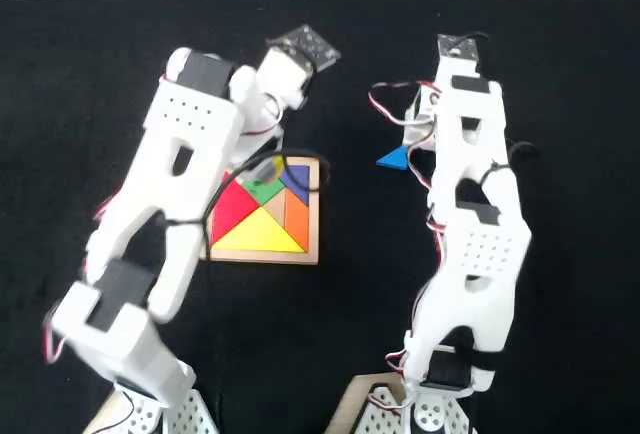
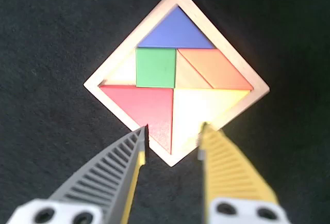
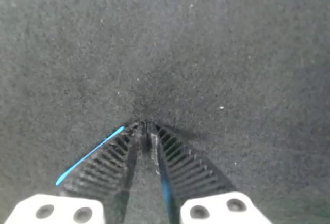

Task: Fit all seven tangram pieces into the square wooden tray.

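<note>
Done: I count five coloured pieces seated in the tray (image 1: 313, 224), left of centre
Remaining: a pale gap (image 2: 124, 74) beside the green square (image 2: 155, 67)
Right gripper (image 3: 147, 127): shut on nothing, by the blue triangle (image 1: 393, 158), well right of the tray
Left gripper (image 2: 172, 131): part open, above the tray's corner

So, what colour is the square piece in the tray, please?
Square piece: green, best in left wrist view.

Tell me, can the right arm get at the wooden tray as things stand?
Probably only at the side facing it. The left arm hangs over the wooden tray, with the left gripper open above it. The right gripper, shut on nothing, is apart from the tray, to its side.
</note>
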